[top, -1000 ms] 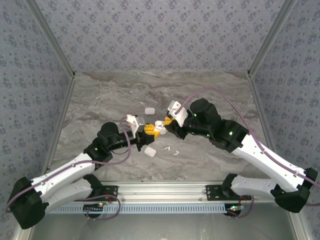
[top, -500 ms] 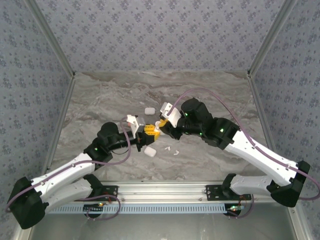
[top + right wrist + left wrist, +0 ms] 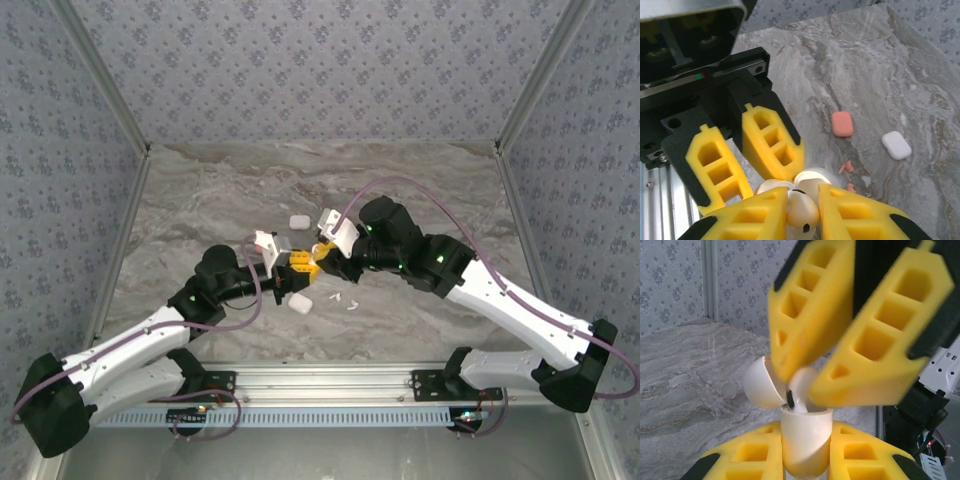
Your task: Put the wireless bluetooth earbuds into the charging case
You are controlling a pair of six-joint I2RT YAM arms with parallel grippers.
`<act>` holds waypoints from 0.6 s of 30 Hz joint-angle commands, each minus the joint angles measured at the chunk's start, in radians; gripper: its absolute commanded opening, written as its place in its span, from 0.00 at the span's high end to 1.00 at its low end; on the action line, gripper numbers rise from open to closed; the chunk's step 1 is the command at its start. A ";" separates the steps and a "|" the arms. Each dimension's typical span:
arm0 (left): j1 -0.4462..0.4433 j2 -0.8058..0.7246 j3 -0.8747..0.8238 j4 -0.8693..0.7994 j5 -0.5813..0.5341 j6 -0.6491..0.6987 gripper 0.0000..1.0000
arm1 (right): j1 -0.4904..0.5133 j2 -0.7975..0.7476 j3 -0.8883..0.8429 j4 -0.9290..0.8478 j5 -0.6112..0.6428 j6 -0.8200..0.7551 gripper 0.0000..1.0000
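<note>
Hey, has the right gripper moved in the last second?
Yes. The right gripper, pinching a white earbud, has shifted left and down, toward the open white case in the left gripper.

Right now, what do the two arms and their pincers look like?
Left arm and right arm: white links, black joints, a purple cable along each. Left pincer and right pincer: yellow fingers with rectangular pockets, black mounts.
</note>
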 commanded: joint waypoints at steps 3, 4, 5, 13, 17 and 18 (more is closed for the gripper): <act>-0.004 0.006 0.052 0.046 0.011 0.010 1.00 | -0.042 -0.039 0.056 -0.011 -0.117 0.041 0.64; -0.002 0.007 0.052 0.046 0.010 0.009 1.00 | -0.056 -0.053 0.053 0.003 -0.134 0.056 0.62; -0.003 0.006 0.052 0.047 0.011 0.010 1.00 | -0.074 -0.073 0.047 0.018 -0.158 0.075 0.59; -0.004 0.003 0.046 0.067 0.012 0.000 1.00 | -0.326 -0.186 -0.120 0.134 -0.360 0.329 0.22; -0.004 -0.001 0.046 0.070 0.013 -0.002 1.00 | -0.370 -0.169 -0.190 0.177 -0.481 0.441 0.00; -0.004 -0.001 0.046 0.070 0.013 -0.003 1.00 | -0.370 -0.161 -0.206 0.197 -0.507 0.463 0.00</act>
